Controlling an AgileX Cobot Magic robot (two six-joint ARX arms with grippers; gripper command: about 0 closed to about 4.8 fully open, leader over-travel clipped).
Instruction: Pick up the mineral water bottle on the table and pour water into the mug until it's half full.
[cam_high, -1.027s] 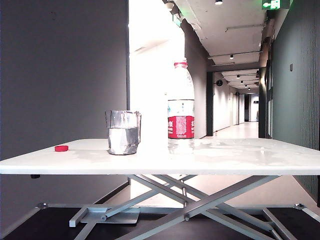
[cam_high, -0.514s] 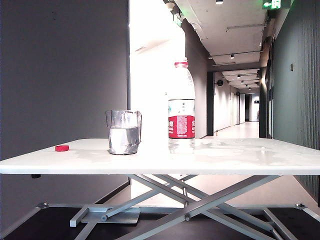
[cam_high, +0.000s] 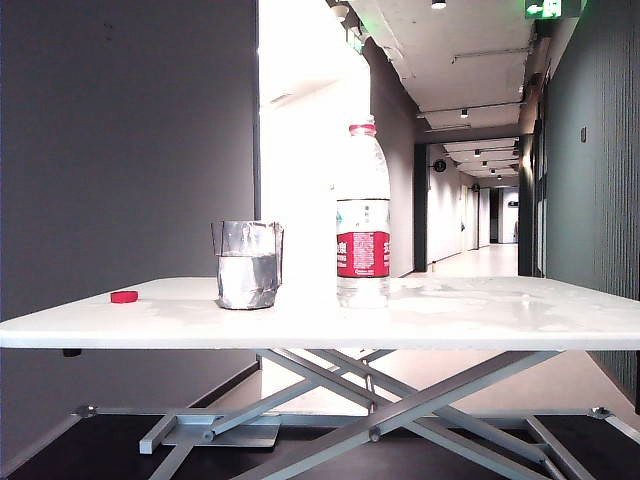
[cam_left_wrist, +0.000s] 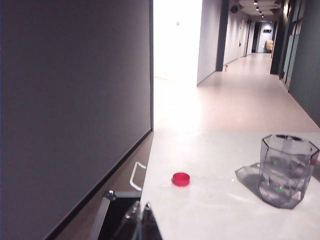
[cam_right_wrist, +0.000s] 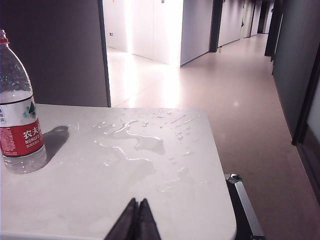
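While both grippers hang back at the table's near edge, nothing is held yet.

The left gripper (cam_left_wrist: 141, 220) and right gripper (cam_right_wrist: 136, 220) both have their fingers pressed together. The mineral water bottle (cam_high: 362, 215) stands upright mid-table (cam_high: 480, 320), uncapped, the mug (cam_high: 247, 265) just beside it, the red cap (cam_high: 124, 296) well apart. Spilled water (cam_right_wrist: 132, 137) lies puddled near the bottle; I'd worry about a slippery grab tipping it, or overfilling a mug already partly full.

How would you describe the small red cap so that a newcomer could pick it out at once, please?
Start at the white table and find the clear faceted mug standing left of the mineral water bottle. Further left, near the table's edge, lies the red cap: the only flat, low thing there, apart from both vessels.
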